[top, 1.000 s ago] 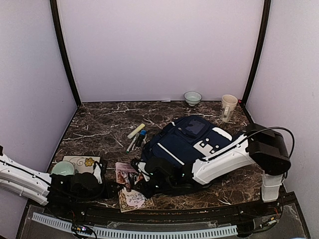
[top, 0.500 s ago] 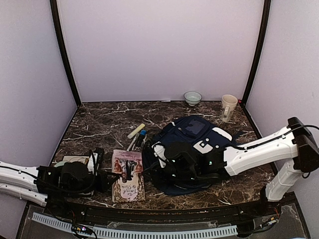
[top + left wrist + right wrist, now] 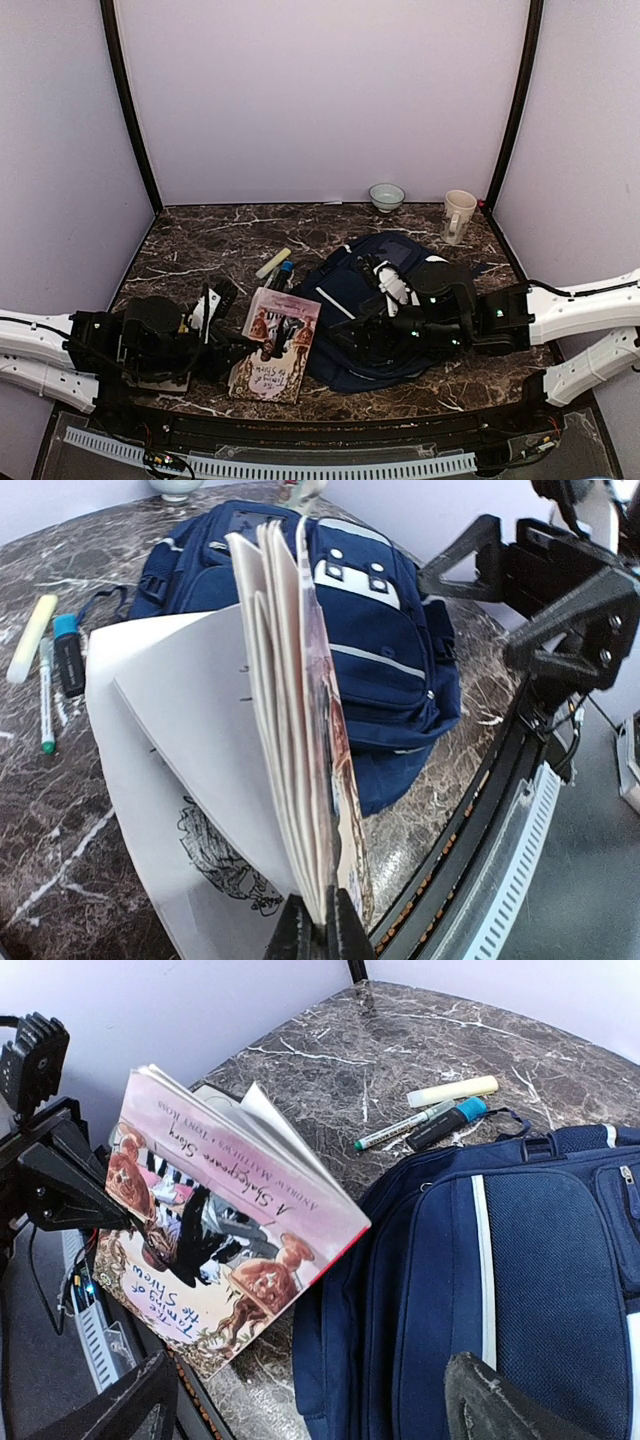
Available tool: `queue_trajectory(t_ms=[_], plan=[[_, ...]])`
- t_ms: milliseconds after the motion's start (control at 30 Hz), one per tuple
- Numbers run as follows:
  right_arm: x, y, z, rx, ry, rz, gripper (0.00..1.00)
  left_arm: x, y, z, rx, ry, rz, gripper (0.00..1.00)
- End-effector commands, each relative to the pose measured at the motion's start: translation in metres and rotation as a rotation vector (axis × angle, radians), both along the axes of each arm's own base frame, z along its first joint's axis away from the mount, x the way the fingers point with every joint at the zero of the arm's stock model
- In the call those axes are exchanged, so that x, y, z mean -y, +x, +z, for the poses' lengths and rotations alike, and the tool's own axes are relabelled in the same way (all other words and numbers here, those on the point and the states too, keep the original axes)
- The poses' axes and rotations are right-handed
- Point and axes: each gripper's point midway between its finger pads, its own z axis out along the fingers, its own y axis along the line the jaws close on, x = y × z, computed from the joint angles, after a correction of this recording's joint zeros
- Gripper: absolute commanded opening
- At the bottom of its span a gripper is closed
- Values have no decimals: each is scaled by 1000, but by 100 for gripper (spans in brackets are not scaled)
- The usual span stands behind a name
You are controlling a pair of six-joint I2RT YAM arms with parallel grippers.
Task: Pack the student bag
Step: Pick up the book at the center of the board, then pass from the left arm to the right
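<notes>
The student bag (image 3: 395, 250) lies flat on the marble table, navy blue with white stripes; it also shows in the left wrist view (image 3: 390, 630) and the right wrist view (image 3: 540, 1280). A picture book (image 3: 278, 345) stands tilted just left of the bag, its pages fanned (image 3: 200, 740) and its pink cover facing the right wrist camera (image 3: 220, 1230). My left gripper (image 3: 318, 930) is shut on the book's lower edge, low at the front left (image 3: 235, 350). My right gripper (image 3: 365, 310) hovers over the bag's left half, open, with nothing between its fingers (image 3: 310, 1410).
A yellow highlighter (image 3: 272, 263), a blue-capped marker (image 3: 284, 272) and a green pen (image 3: 400, 1128) lie behind the book. A small bowl (image 3: 386, 196) and a cream mug (image 3: 458, 215) stand at the back wall. The table's front edge runs just below the book.
My left gripper has raised the book from flat to tilted and carried it right, toward the bag. My right gripper has left the bag's near-left corner, moved over the bag and opened.
</notes>
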Motion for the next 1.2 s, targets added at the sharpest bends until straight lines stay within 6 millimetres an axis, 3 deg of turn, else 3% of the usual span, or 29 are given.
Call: queue_trajectory(t_ms=[0,233,633,1033,1167], plan=[[4,-18,8,-35,80,109,97,21,-24,17,45,-5,-217,0],[15,-45,17,-61,176,239,100,44,-54,34,32,-96,-419,0],[19,-61,2,-139,196,291,99,55,-70,52,46,-177,-527,0],[2,-71,-4,-177,220,379,75,60,-71,52,59,-187,-547,0],[0,-81,6,-176,269,441,65,60,-72,50,56,-188,-552,0]])
